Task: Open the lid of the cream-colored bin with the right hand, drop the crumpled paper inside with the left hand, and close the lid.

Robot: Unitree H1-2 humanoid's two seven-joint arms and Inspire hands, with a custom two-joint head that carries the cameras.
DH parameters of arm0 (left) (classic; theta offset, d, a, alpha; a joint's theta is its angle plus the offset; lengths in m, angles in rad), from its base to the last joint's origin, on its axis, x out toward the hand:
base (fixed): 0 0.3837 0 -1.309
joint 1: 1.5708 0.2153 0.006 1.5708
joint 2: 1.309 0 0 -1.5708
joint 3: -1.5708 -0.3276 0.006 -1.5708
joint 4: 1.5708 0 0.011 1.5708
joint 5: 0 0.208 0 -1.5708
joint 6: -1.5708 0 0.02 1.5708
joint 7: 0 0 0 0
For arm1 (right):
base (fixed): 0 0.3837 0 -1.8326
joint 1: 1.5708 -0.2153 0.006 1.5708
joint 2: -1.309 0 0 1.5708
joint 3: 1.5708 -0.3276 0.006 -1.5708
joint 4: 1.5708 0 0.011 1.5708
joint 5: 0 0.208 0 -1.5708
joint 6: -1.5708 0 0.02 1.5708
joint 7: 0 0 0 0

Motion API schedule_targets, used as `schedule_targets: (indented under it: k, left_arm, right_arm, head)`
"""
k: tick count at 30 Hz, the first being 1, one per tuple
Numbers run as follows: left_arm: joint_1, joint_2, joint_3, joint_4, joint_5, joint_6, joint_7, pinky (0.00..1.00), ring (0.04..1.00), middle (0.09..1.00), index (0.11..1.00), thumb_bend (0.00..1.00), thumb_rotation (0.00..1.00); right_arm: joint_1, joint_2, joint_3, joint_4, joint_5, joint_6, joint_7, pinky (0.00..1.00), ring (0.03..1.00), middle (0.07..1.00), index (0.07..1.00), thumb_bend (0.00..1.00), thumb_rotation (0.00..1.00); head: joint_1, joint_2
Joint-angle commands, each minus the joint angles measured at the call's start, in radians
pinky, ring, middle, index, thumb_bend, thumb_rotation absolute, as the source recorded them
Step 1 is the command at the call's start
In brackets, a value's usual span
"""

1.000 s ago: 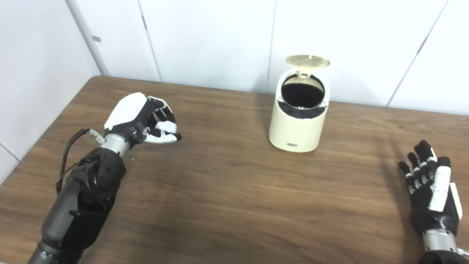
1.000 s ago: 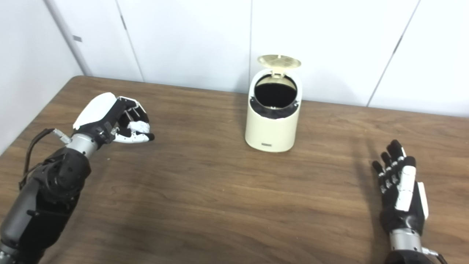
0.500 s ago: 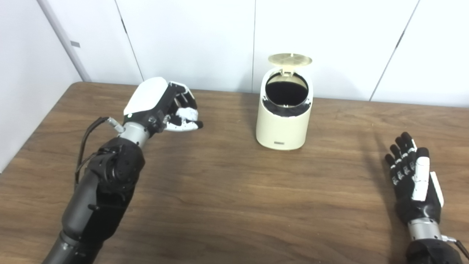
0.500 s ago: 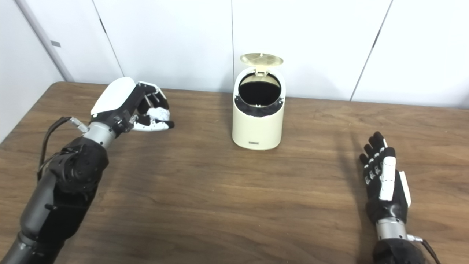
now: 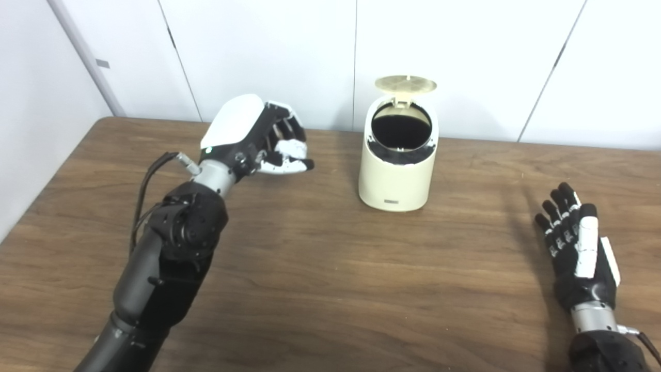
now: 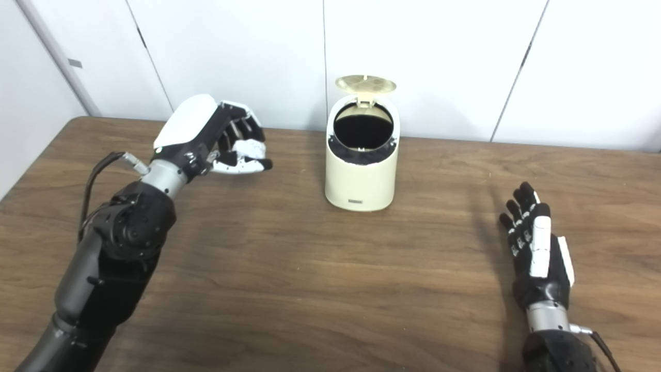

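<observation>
A: Where is the bin (image 5: 398, 165)?
B: It stands upright on the table (image 5: 330, 268), near the far edge and in front of the white wall (image 5: 289, 46). Its lid (image 5: 405, 83) is tipped up and back on its hinge, so the dark round mouth is uncovered.

A: And the left hand (image 5: 255, 137)?
B: It is raised above the table, to the left of the bin and apart from it. Its fingers are curled in around something small and white, which looks like the paper (image 5: 287, 149), though only a little of it shows between fingers and thumb.

A: Is it over the bin's mouth?
B: No, it is off to the side, about level with the rim.

A: What about the right hand (image 5: 581, 250)?
B: It is held well above the table's right side, well apart from the bin. Its fingers are spread and straight, pointing away from the robot, and it holds nothing.
</observation>
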Motion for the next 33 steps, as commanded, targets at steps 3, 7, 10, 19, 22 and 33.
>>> schedule_targets:
  k: [3,7,10,19,22,33]
  left_arm:
    - [-0.072,-0.014,-0.001,-0.001,0.012,-0.037,0.029,0.33,0.398,0.494,0.491,0.47,0.0]
    - [-0.097,-0.021,-0.007,-0.001,0.012,-0.044,0.023,0.33,0.391,0.487,0.503,0.47,0.0]
    - [-0.117,-0.032,-0.014,-0.003,0.016,-0.039,0.018,0.33,0.39,0.481,0.514,0.47,0.0]
    - [-0.142,-0.098,-0.05,0.001,0.06,-0.012,0.014,0.33,0.382,0.483,0.518,0.47,0.0]
    - [-0.154,-0.11,-0.06,0.015,0.062,-0.019,0.011,0.37,0.38,0.484,0.519,0.47,0.0]
    - [-0.19,-0.153,-0.094,0.11,0.066,-0.087,0.091,0.34,0.38,0.485,0.508,0.47,0.0]
  right_arm:
    - [0.012,0.02,0.007,0.036,0.002,-0.027,0.002,0.93,0.954,0.955,0.935,0.49,0.97]
    - [0.018,0.026,0.012,0.03,-0.002,-0.026,0.003,0.92,0.951,0.956,0.943,0.47,0.98]
    - [0.018,0.027,0.017,0.034,-0.017,-0.031,-0.002,0.93,0.954,0.959,0.947,0.46,0.99]
    - [0.012,0.055,0.017,0.053,-0.029,-0.037,-0.023,0.96,0.949,0.94,0.917,0.49,0.97]
    - [0.014,0.063,0.022,0.054,-0.034,-0.034,-0.029,0.97,0.958,0.948,0.923,0.51,0.98]
    - [0.024,0.08,0.035,0.059,-0.059,-0.051,-0.039,0.97,0.954,0.949,0.923,0.48,1.0]
  head:
    - [-0.008,-0.001]
    - [-0.012,-0.004]
    - [-0.016,-0.008]
    - [-0.045,-0.009]
    - [-0.055,-0.011]
    - [-0.095,-0.027]
